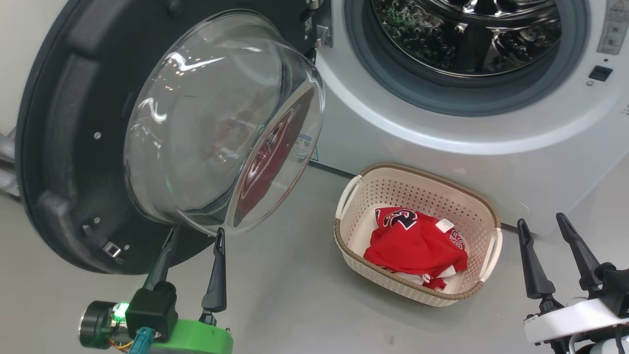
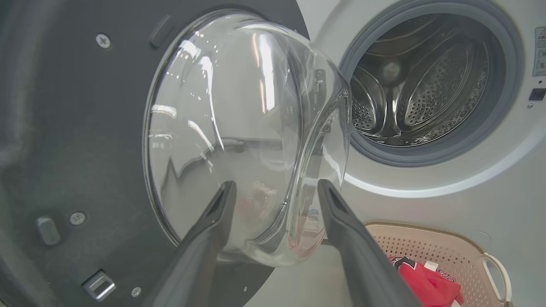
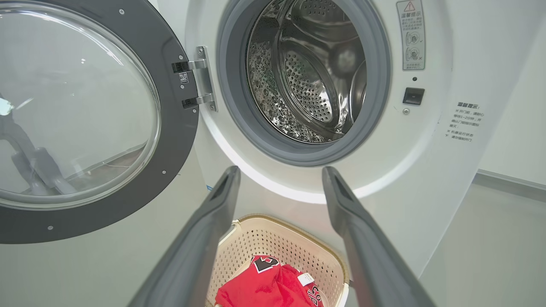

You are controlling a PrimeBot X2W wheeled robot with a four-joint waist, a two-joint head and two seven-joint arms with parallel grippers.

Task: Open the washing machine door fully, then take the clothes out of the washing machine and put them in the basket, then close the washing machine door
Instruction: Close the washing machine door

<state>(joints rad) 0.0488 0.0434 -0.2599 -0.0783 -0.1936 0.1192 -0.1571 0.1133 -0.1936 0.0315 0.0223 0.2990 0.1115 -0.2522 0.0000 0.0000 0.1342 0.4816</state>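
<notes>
The washing machine door (image 1: 69,147) hangs wide open at the left, its matte inner face and bulging glass bowl (image 1: 221,123) turned toward me. The white washing machine (image 1: 442,142) shows a bare steel drum (image 3: 307,72). The red clothes (image 1: 415,246) lie inside the cream basket (image 1: 479,216) on the floor before the machine. My left gripper (image 1: 196,238) is open, its fingertips just below the glass bowl (image 2: 239,128) with nothing between them. My right gripper (image 1: 543,223) is open at the lower right, apart from the basket (image 3: 256,238).
Grey floor (image 1: 295,295) spreads between door and basket. The door hinge (image 3: 200,81) joins door and machine front. A pale wall (image 3: 520,106) stands to the machine's right.
</notes>
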